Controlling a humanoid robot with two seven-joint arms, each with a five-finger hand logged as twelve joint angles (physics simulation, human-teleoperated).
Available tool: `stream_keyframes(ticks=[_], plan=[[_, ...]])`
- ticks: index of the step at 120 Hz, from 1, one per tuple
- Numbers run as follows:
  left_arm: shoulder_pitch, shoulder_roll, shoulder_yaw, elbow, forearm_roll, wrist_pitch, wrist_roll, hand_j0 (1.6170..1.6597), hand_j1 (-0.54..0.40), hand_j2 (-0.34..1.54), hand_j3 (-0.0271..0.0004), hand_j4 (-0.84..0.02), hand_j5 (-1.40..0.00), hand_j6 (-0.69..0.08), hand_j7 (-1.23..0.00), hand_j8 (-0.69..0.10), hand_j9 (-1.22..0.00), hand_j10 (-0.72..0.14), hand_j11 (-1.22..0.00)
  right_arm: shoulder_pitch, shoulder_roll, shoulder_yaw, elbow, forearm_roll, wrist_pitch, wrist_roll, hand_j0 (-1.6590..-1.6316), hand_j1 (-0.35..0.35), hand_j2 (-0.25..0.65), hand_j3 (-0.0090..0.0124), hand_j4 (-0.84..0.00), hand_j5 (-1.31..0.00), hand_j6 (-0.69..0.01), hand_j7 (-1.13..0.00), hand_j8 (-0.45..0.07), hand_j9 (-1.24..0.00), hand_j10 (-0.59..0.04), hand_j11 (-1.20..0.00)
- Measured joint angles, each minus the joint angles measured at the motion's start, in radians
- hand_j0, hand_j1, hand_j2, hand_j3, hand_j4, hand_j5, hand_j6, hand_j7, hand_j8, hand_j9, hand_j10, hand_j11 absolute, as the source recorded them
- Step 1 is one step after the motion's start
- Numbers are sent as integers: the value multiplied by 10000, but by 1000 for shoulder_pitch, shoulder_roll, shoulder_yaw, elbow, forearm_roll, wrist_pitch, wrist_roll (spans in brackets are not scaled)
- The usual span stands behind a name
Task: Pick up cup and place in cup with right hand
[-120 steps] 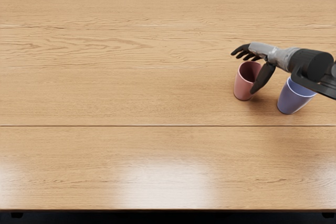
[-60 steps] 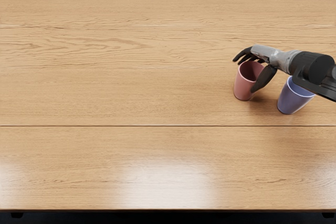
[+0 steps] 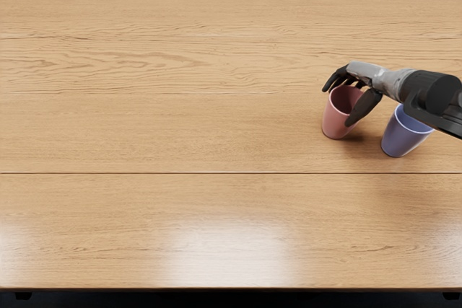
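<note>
My right hand (image 3: 338, 107) reaches in from the right edge in the head view and is shut on the pink cup. Its dark fingers (image 3: 335, 78) curl over the far side of the rim, while the thumb lies across the cup's right side. The pink cup (image 3: 334, 122) stands upright on the table, its mouth partly covered by the hand. To its right is the blue cup (image 3: 401, 138), also upright, with part of its rim hidden under my right wrist and forearm. The fingers' contact behind the pink cup is hidden.
The wooden table (image 3: 180, 128) fills most of the view, with a grey textured surface beyond its far edge. The blue cup stands close to the pink one, just below the right forearm.
The right hand's fingers have curled inward around the pink cup's far rim, and the hand has shifted slightly right. The pink cup has moved very slightly toward the near side. The blue cup stays put.
</note>
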Motion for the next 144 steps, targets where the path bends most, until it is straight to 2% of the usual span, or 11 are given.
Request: stream_keyframes(ticks=[30, 58, 69, 75, 79, 82, 98, 103, 133, 138, 144], plan=[[0, 0, 0, 0, 0, 0, 0, 16581, 3263, 39, -1, -192, -247, -193, -247, -192, -247, -191, -246, 13, -10, 9, 6, 32, 16, -5, -16547, 1032, 821, 0, -4960, -6762, -3636, -6584, -2446, -6781, -3009, -6781], [0, 0, 0, 0, 0, 0, 0, 16581, 3263, 39, 0, -193, -247, -193, -247, -193, -247, -191, -246, 37, -93, 61, 19, 137, 132, -7, -16543, 980, 745, -1, -4886, -6957, -3674, -6644, -2385, -6930, -3041, -6846], [0, 0, 0, 0, 0, 0, 0, 16581, 3263, 39, 0, -193, -248, -194, -248, -193, -247, -192, -247, 63, -137, 67, 23, 169, 178, -8, -16542, 971, 744, -5, -4877, -6979, -3665, -6652, -2374, -6941, -3049, -6833], [0, 0, 0, 0, 0, 0, 0, 16581, 3263, 39, 0, -193, -248, -194, -248, -194, -247, -192, -247, 79, -165, 69, 25, 201, 209, -8, -16548, 999, 925, 17, -4882, -6966, -3652, -6649, -2449, -6930, -3041, -6835], [0, 0, 0, 0, 0, 0, 0, 16581, 3263, 38, 0, -193, -247, -194, -247, -193, -247, -192, -247, 92, -187, 69, 29, 222, 232, -9, -16551, 1001, 843, 18, -4838, -7018, -3629, -6645, -2434, -6980, -3022, -6882], [0, 0, 0, 0, 0, 0, 0, 16581, 3263, 38, 0, -193, -247, -194, -247, -193, -247, -192, -247, 102, -204, 70, 32, 239, 249, -9, -16552, 1004, 832, 5, -4838, -7012, -3608, -6643, -2392, -6986, -2974, -6890], [1, 0, 0, 0, 0, 0, 0, 16581, 3264, 38, 0, -192, -246, -193, -246, -192, -246, -191, -246, 155, -299, 70, 43, 343, 355, -9, -16563, 1087, 1221, 13, -4806, -7017, -3648, -6630, -2431, -6985, -2989, -6894], [1, 0, 0, 0, 0, 0, 0, 16581, 3263, 38, 0, -193, -247, -193, -247, -193, -246, -191, -246, 175, -325, 70, 45, 373, 382, -10, -16563, 1075, 1265, -3, -4806, -6989, -3797, -6618, -2513, -6939, -3065, -6849], [0, 0, 0, 0, 0, 0, 0, 16581, 3263, 38, 0, -193, -247, -193, -247, -193, -247, -192, -246, 273, -456, 70, 46, 465, 515, -34, -16569, 1036, 1909, 0, -4768, -6833, -4217, -6520, -2844, -6642, -3327, -6629], [1, 0, 0, 0, 0, 0, 0, 16581, 3263, 38, 0, -192, -247, -193, -247, -192, -247, -192, -247, 281, -471, 70, 46, 468, 530, -35, -16574, 1051, 1950, 19, -4734, -6835, -4056, -6499, -2868, -6653, -3354, -6654], [1, 0, 0, 0, 0, 0, 0, 16581, 3263, 38, 0, -192, -247, -192, -247, -192, -247, -191, -246, 288, -485, 70, 46, 471, 542, -36, -16573, 1039, 1744, -1, -4726, -6800, -4101, -6477, -2832, -6627, -3294, -6638]])
